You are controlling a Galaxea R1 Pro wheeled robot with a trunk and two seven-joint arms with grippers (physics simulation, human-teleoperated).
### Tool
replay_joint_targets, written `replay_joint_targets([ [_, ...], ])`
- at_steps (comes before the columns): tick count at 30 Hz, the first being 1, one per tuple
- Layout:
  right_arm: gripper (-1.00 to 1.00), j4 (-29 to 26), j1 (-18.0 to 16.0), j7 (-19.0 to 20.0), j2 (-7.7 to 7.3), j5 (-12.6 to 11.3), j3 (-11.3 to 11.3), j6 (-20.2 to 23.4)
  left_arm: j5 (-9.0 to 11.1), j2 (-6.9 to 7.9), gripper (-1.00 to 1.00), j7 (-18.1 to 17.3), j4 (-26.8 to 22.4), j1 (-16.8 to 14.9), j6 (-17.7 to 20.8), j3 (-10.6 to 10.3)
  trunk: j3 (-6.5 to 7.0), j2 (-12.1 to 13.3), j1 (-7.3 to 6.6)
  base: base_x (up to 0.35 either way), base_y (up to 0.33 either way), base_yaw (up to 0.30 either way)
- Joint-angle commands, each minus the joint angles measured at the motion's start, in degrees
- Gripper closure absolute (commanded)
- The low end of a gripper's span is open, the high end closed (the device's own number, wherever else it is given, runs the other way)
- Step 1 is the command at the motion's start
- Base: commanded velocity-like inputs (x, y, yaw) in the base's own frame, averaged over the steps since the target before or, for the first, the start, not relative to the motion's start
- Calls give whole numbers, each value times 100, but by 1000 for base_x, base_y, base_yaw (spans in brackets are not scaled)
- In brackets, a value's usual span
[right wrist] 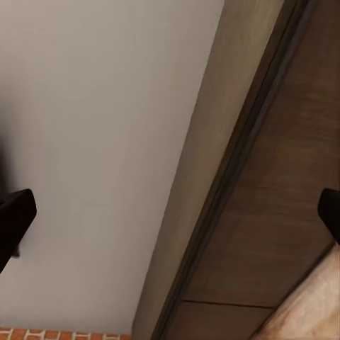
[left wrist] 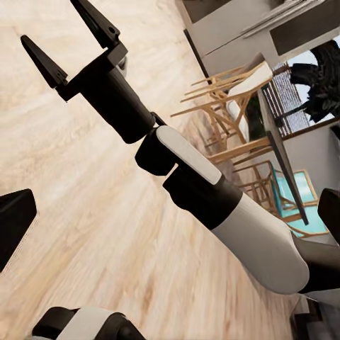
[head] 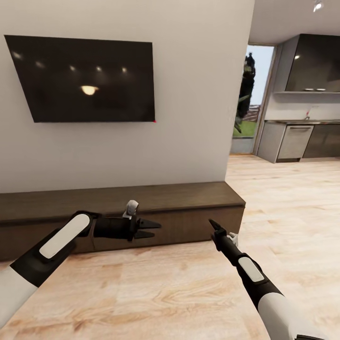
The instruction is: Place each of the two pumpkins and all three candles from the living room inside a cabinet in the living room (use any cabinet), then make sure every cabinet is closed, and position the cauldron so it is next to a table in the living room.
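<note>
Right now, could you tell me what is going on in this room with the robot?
The robot stands on the wooden floor facing the long dark-brown cabinet under the wall-mounted television. Both arms are held out in front of it, and neither holds anything: the left gripper is open and points sideways along the cabinet front, and the right gripper is open too, aimed at the cabinet. The cabinet fronts look closed. A kitchen lies beyond on the right.

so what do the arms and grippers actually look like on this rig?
Both arms have white upper segments running into glossy black forearm housings, each with a pale grey oval inlay. The left gripper and the right gripper are matte black, each with two tapered, pointed fingers. A small grey block sits on the left wrist. No loose cables visible.
</note>
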Motion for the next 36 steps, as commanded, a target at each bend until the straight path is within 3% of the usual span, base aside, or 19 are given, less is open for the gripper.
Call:
replay_joint_targets([
  [1,-100,3,-4,10,2,-47,-22,54,-44,4,-100,-58,3,-6,0,-10,-6,-2,1,224,71,0],
  [22,-100,8,-4,37,0,-47,-14,55,-47,9,-100,-58,3,-6,0,-10,-6,-2,1,219,34,0],
  [31,-100,221,3,629,-184,-94,-51,106,-38,7,-100,-58,-26,-6,0,-10,-6,-2,1,72,0,0],
  [36,-100,653,-3,1070,-263,-134,-105,698,-28,28,-100,-62,-139,-6,0,-10,-24,-42,23,6,0,0],
])
